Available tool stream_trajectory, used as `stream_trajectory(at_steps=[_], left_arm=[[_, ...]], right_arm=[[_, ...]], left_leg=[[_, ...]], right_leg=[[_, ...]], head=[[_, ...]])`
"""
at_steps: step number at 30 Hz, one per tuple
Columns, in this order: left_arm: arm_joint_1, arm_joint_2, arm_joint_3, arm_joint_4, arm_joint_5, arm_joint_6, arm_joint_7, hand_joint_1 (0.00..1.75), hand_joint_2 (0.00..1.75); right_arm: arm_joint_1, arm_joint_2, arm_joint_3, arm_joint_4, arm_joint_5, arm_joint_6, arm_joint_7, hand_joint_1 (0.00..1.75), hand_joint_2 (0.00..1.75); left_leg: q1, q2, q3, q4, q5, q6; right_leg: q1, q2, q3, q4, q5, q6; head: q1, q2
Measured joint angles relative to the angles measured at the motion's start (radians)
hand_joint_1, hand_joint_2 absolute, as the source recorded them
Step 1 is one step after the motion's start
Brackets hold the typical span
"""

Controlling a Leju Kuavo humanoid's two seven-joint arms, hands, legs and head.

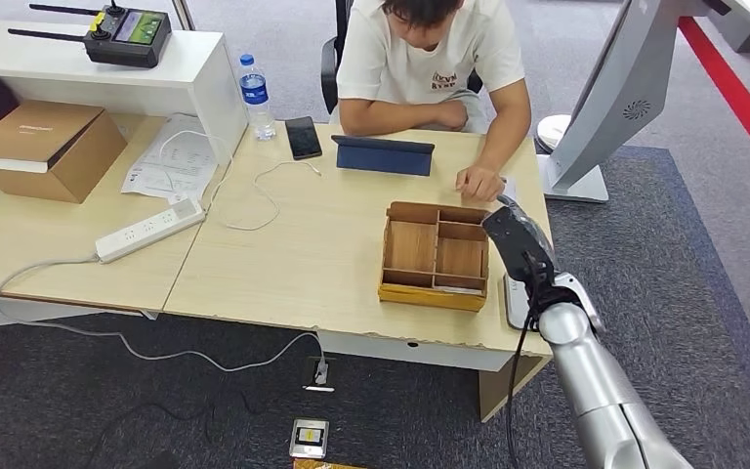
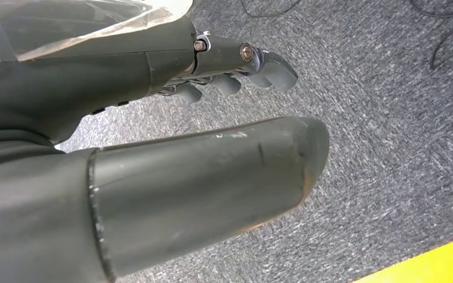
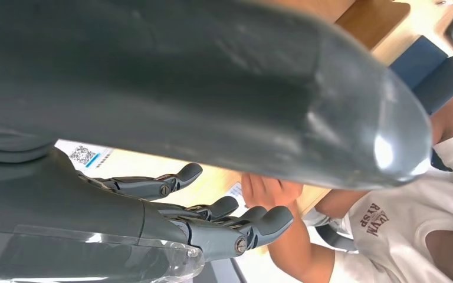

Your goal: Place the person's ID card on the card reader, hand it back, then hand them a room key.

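Right hand point(image 1: 516, 244) hides the table edge beside the person's hand point(image 1: 479, 182).

I count, head view: 1 person point(image 1: 430, 68); 1 wooden tray point(image 1: 436, 255) w/ 5 compartments; 1 water bottle point(image 1: 255, 95); 1 phone point(image 1: 303, 137); 1 blue tablet case point(image 1: 384, 155); 1 power strip point(image 1: 149, 230); 1 cardboard box point(image 1: 47, 147); 1 radio unit point(image 1: 127, 35) w/ 2 antennas; 2 desks point(image 1: 322, 264); 1 robot hand point(image 1: 518, 244).
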Motion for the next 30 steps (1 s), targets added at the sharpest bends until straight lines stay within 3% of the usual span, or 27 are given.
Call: stream_trajectory(at_steps=[2,6,30], left_arm=[[-0.003,0.000,0.000,0.000,0.000,-0.002,0.000,0.00,0.00],[-0.005,0.000,0.000,0.000,0.000,-0.005,0.000,0.00,0.00],[-0.005,0.006,0.000,0.000,0.006,-0.012,-0.007,0.00,0.00]], right_arm=[[0.008,-0.003,0.004,-0.010,0.008,-0.002,0.001,0.00,0.00],[0.025,-0.009,0.015,-0.030,0.019,0.001,0.003,0.00,1.75],[0.191,-0.081,0.071,-0.205,0.162,0.068,0.016,0.00,1.75]], left_leg=[[0.000,0.000,0.000,0.000,0.000,0.000],[0.000,0.000,0.000,0.000,0.000,0.000],[0.000,0.000,0.000,0.000,0.000,0.000]], right_leg=[[0.000,0.000,0.000,0.000,0.000,0.000],[0.000,0.000,0.000,0.000,0.000,0.000],[0.000,0.000,0.000,0.000,0.000,0.000]], head=[[0.000,0.000],[0.000,0.000],[0.000,0.000]])
